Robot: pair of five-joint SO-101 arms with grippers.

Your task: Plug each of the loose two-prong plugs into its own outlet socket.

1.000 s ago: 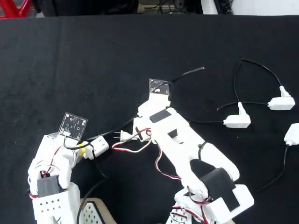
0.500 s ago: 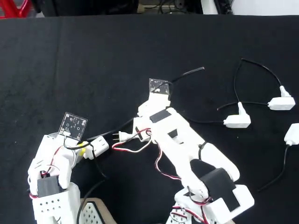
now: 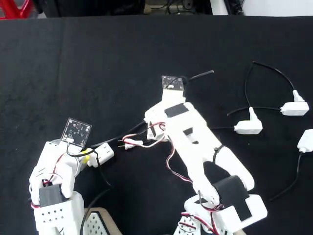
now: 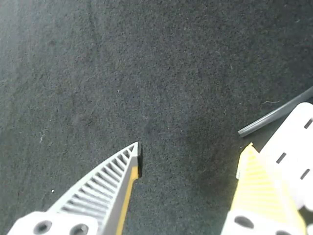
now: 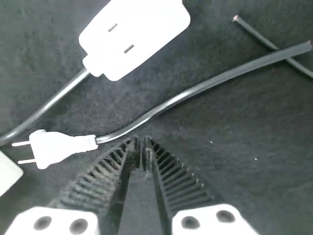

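Observation:
A white two-prong plug (image 3: 128,143) (image 5: 54,147) lies flat on the black table on a black cable, prongs toward a white outlet socket (image 3: 101,155). My right gripper (image 3: 148,133) (image 5: 142,143) is shut with nothing in it, its tips just behind the plug's cable. A second white socket (image 5: 132,32) lies beyond that cable. My left gripper (image 3: 88,156) (image 4: 194,147) stands open over bare cloth. The white socket (image 4: 293,147) rests against the outer side of its yellow finger (image 4: 254,176), not between the jaws.
Three white cable-end pieces (image 3: 248,126) (image 3: 295,107) (image 3: 305,140) with black cables lie at the right. A loose black cable end (image 3: 203,75) points away behind the right arm. A tan object (image 3: 95,223) sits at the near edge.
The right arm has risen a little, straight up. The plug ended slightly nearer the socket. The left arm has kept still.

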